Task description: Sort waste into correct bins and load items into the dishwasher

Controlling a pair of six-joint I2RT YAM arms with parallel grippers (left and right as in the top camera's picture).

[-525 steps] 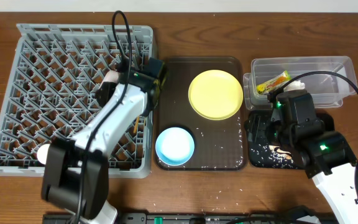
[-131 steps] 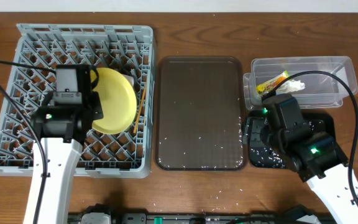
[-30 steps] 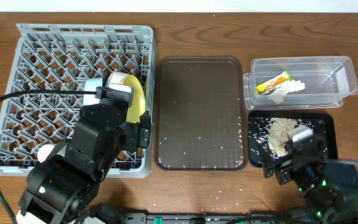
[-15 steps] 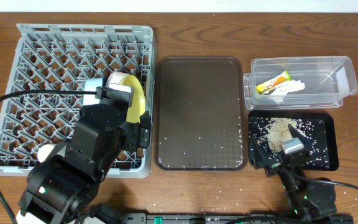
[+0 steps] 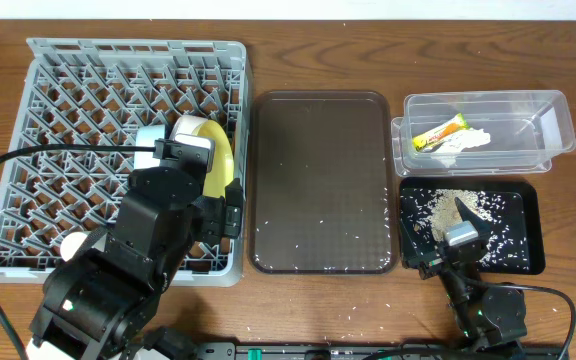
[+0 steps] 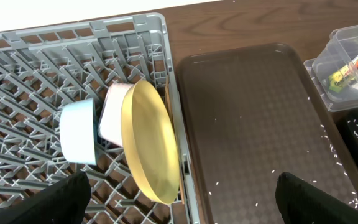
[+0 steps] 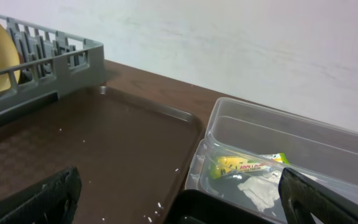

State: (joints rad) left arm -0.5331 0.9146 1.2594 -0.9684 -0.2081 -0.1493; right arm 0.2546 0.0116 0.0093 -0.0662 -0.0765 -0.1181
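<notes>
The yellow plate stands on edge in the grey dish rack. In the left wrist view the light blue bowl and the white bowl stand beside the plate, with the chopsticks against the rack's right wall. The wrapper and tissue lie in the clear tub. Rice crumbs lie on the black tray. My left gripper is open and empty above the rack's right edge. My right gripper is open and empty at the black tray's front left.
The dark brown serving tray lies between the rack and the bins with a few scattered crumbs on it. More crumbs lie on the black tray beside it. The left arm covers the rack's front right part. A white wall lies behind the tub.
The right arm has drawn back toward the table's front edge, uncovering the black tray and its crumbs. The left arm has not moved in the last second.
</notes>
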